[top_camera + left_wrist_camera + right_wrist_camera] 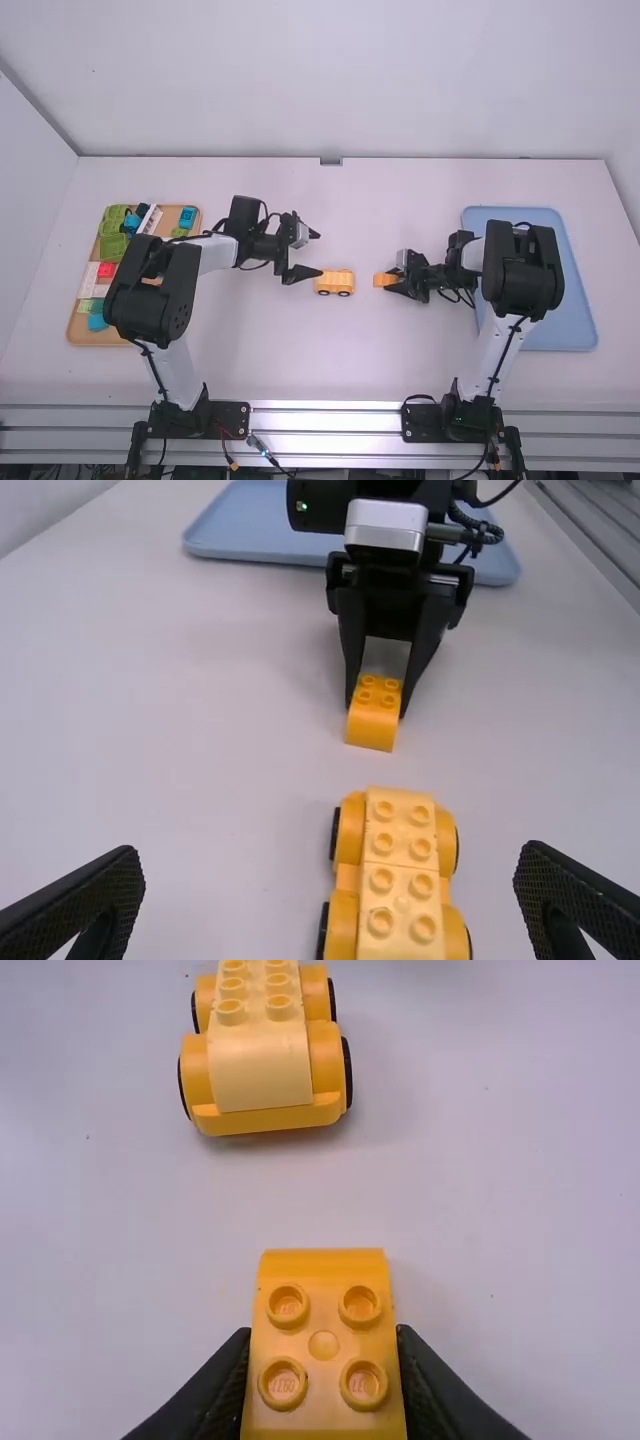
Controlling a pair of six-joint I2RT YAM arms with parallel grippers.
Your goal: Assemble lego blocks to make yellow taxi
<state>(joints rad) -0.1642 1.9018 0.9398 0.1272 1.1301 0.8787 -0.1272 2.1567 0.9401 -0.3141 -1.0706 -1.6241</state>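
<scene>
The yellow car (334,283) stands on the table between the arms; in the left wrist view the car (400,880) has dark wheels and a studded top. Just left of it, my left gripper (318,254) is open with nothing held, its fingers wide apart in its own view (330,890). To the right of the car, my right gripper (393,281) is shut on an orange block (383,280). Seen from the right wrist, the block (322,1345) has a curved end facing the car and sits between that gripper's fingertips (322,1360).
A wooden tray (95,338) with green, red, blue and white blocks lies at the far left, partly behind the left arm. A blue tray (575,300) lies at the right, under and behind the right arm.
</scene>
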